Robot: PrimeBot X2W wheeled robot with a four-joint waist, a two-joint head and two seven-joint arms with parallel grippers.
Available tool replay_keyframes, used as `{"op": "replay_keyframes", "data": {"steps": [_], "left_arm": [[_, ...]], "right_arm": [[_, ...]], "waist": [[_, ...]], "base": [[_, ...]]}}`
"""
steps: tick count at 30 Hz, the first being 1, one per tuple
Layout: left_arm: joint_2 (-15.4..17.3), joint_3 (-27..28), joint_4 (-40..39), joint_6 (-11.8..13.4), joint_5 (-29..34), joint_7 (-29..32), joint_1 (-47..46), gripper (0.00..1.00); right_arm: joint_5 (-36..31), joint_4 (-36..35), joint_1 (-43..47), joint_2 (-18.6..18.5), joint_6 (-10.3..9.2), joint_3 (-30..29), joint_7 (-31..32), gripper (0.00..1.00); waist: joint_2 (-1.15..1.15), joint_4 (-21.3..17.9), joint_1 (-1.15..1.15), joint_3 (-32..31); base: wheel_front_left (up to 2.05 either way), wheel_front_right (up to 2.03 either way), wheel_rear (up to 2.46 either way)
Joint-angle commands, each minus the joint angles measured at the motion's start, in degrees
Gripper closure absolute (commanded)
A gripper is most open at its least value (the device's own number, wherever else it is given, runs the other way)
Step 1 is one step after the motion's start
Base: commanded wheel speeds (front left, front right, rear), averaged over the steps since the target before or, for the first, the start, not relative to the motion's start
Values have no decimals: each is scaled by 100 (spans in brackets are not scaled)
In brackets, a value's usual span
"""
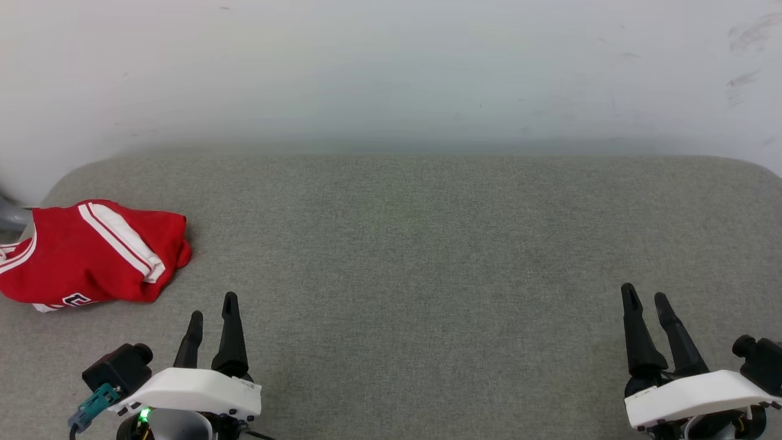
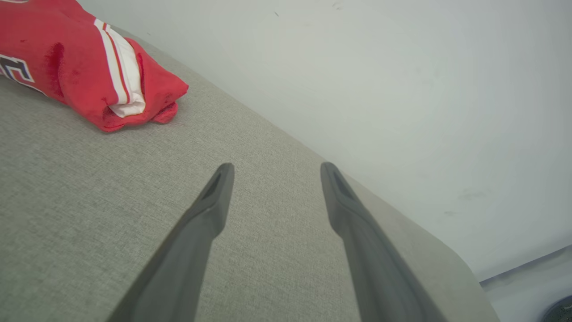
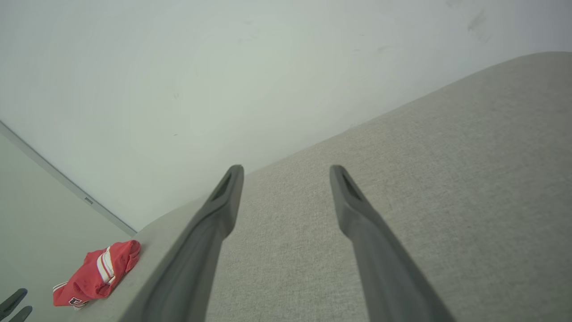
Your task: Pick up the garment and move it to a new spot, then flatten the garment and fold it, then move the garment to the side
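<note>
A grey fabric-covered desk (image 1: 427, 244) with rounded far corners stands against a pale, faintly scuffed wall (image 1: 391, 73).

The shirt (image 1: 91, 250) is soft, matt red cloth; the surface (image 1: 427, 244) under it is coarse grey woven fabric; the wall (image 1: 391, 73) is smooth and matt.

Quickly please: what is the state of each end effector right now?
Left end effector: open, holding nothing; the red jersey T-shirt with white striped sleeves lies apart.
Right end effector: open, holding nothing.
</note>
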Motion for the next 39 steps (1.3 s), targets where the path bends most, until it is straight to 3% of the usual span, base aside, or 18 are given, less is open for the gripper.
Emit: {"op": "replay_keyframes", "data": {"steps": [1,20,39], "left_arm": [[44,-32,-107,38,220,-69,-20,0],[159,-321,-251,243,1455,-365,88,0],[164,-447,-310,168,2331,-610,204,0]], "right_arm": [[-236,-104,-18,0,1,22,-62,0],[-1572,-252,101,2,1,88,-359,0],[-2539,-331,193,4,0,99,-596,0]], "waist": [[0,4,0,-1],[0,25,0,-14],[0,32,0,-42]], "base": [[0,0,0],[0,0,0],[0,0,0]]}}
